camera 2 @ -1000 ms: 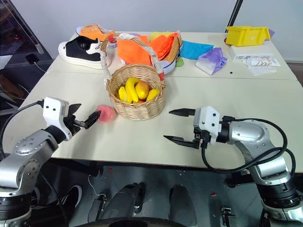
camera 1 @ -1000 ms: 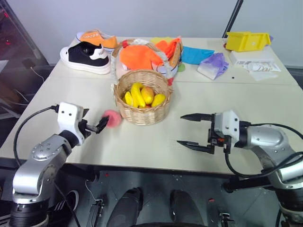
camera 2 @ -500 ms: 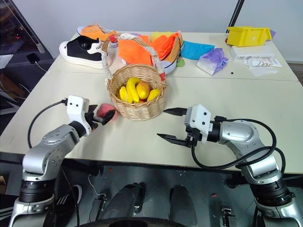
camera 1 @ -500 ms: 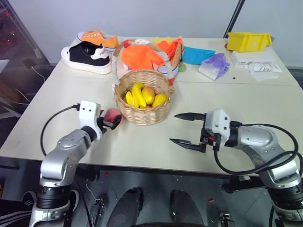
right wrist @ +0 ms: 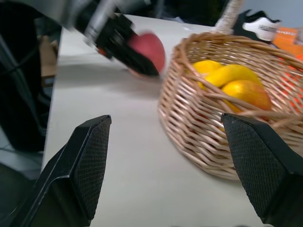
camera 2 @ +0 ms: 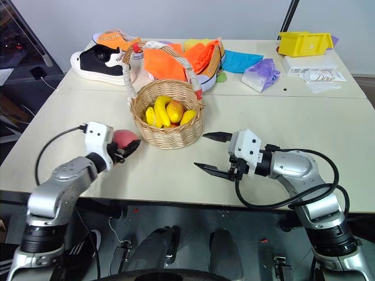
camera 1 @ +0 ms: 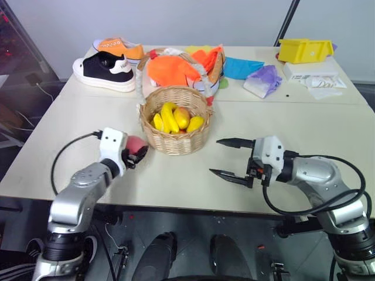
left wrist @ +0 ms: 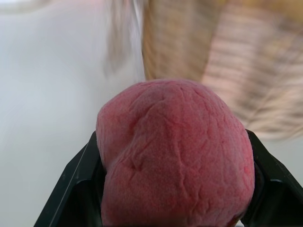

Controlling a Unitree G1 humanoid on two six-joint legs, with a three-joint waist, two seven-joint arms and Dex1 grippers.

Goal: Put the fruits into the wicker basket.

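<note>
The pink-red peach sits just left of the wicker basket, and my left gripper is shut on it; up close the peach bulges between two black fingers. Inside the basket lie a banana, small lemons and an orange-pink fruit. My right gripper hovers open to the right of the basket, holding nothing. From the right wrist the basket and the held peach both show.
At the back of the table lie a black shoe, an orange shoe, orange cloth, a blue cloth, a purple bag, papers and a yellow plastic bin.
My left gripper has come in to the peach beside the basket and shut on it. The right gripper has stayed open in much the same place.
</note>
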